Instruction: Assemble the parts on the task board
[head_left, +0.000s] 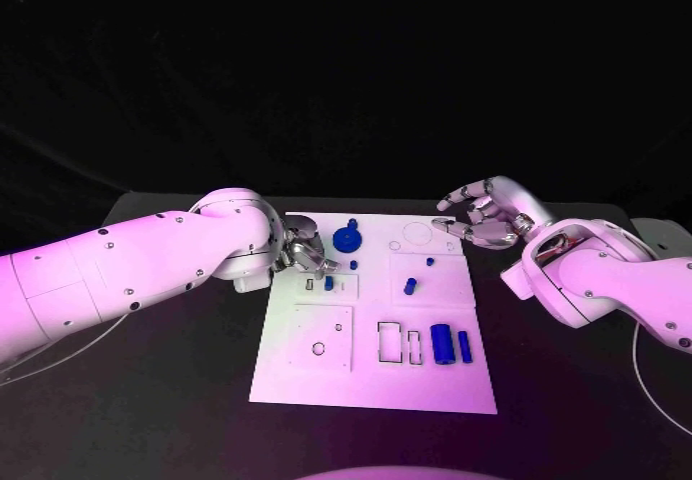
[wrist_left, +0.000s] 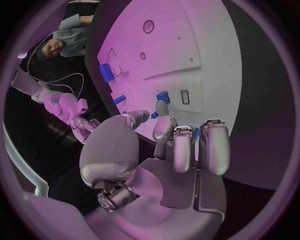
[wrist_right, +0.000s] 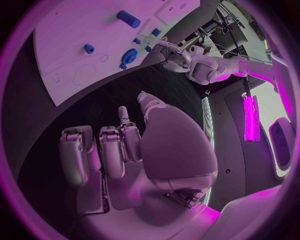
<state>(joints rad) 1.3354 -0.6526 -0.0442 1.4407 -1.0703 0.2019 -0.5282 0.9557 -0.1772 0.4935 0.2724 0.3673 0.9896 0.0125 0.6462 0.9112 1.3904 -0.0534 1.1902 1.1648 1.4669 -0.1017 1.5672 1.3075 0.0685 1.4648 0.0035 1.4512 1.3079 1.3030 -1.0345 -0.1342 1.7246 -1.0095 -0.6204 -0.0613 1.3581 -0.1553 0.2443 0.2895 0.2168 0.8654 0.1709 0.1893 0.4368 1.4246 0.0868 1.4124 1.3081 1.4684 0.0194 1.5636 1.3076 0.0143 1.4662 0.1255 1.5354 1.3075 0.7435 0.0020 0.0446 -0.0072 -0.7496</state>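
Note:
The white task board lies in the middle of the table. A blue gear-shaped part sits near its far edge, with small blue parts standing below it. Two longer blue parts lie in the near right area beside empty rectangular slots. My left hand hovers over the board's far left edge, fingers loosely curled and holding nothing; a blue part stands just beyond its fingertips. My right hand hangs over the far right corner, fingers bent and empty.
Black table surrounds the board on every side. A round recess marks the board near the right hand. The right wrist view shows the left hand beside the gear-shaped part.

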